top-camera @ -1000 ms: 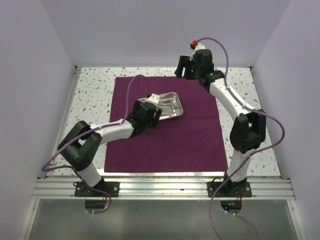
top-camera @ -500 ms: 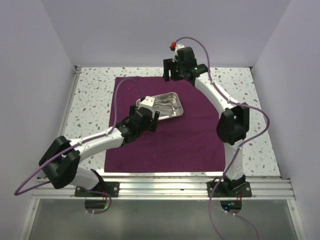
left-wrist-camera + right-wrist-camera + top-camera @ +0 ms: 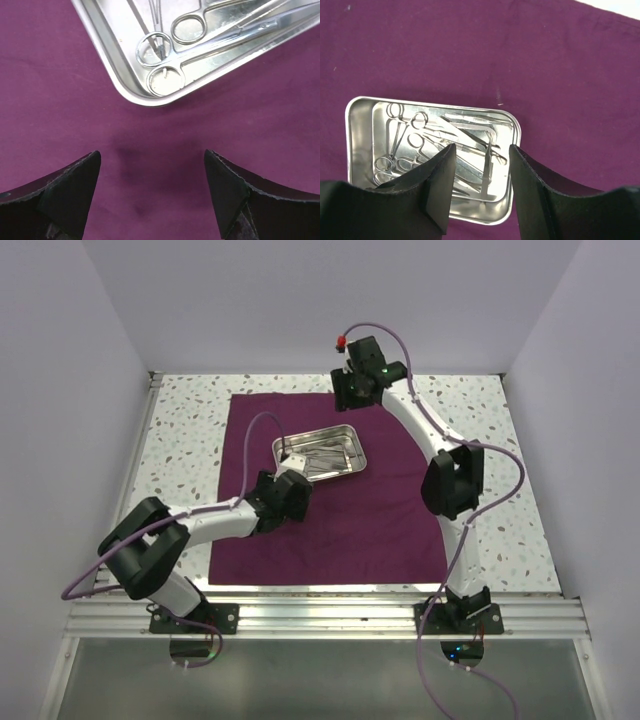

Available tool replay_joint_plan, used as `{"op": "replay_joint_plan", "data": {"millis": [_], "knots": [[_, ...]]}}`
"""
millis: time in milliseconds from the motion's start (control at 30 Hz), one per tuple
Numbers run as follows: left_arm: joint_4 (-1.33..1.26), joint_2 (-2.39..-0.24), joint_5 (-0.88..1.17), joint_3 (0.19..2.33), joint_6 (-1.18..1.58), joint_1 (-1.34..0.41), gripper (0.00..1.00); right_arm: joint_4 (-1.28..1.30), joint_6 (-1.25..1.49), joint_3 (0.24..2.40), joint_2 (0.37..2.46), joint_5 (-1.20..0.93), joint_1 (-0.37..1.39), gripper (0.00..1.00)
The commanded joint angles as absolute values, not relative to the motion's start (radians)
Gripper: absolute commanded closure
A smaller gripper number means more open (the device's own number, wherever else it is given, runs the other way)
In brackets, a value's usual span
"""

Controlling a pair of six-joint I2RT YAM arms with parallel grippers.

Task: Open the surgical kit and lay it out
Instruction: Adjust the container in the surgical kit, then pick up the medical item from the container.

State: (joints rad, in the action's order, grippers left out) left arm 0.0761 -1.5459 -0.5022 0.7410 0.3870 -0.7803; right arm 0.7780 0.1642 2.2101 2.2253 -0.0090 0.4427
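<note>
The dark purple cloth wrap (image 3: 330, 515) lies spread flat on the table. On its far half sits the steel tray (image 3: 357, 437) with scissors and forceps (image 3: 322, 454) piled inside. My left gripper (image 3: 297, 473) hovers low over the cloth just short of the tray's near left corner (image 3: 131, 93). It (image 3: 151, 156) is open, with only cloth (image 3: 60, 100) between the fingers. My right gripper (image 3: 345, 390) hangs high over the cloth's far edge and looks down on the tray (image 3: 351, 145). It (image 3: 481, 149) is open at a moderate width and holds nothing. Instruments (image 3: 465, 131) show between and beyond its fingers.
Speckled tabletop (image 3: 185, 440) borders the cloth on the left, right and far sides. Pale walls close in the cell on three sides. An aluminium rail (image 3: 330, 615) carrying both arm bases runs along the near edge. The right arm's cable (image 3: 500, 465) loops over the tabletop to the right of the cloth.
The right arm has come lower over the cloth's far edge, and its jaws have narrowed. The left arm has shifted, its gripper staying by the tray's near left corner.
</note>
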Motion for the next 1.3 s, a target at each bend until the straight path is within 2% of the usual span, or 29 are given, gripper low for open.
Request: {"op": "replay_joint_plan", "data": {"millis": [0,300,833,1033,1267], "knots": [[0.048,-1.562,-0.58,0.756,0.423,-0.782,0.12,0.873,0.133,2.29,2.272,-0.029,0.442,0.5],[0.08,-1.672,-0.684,0.86,0.423,-0.77,0.11,0.937,0.129,2.372,2.349,-0.023,0.44,0.51],[0.028,-1.72,-0.66,0.937,0.35,-0.646,0.11,0.916,0.141,2.275,2.347,-0.005,0.469,0.54],[0.026,-1.616,-0.609,0.917,0.35,-0.649,0.11,0.882,0.164,2.224,2.358,-0.002,0.488,0.57],[0.021,-1.464,-0.563,0.894,0.341,-0.649,0.09,0.884,0.189,2.227,2.407,0.097,0.503,0.6]]}}
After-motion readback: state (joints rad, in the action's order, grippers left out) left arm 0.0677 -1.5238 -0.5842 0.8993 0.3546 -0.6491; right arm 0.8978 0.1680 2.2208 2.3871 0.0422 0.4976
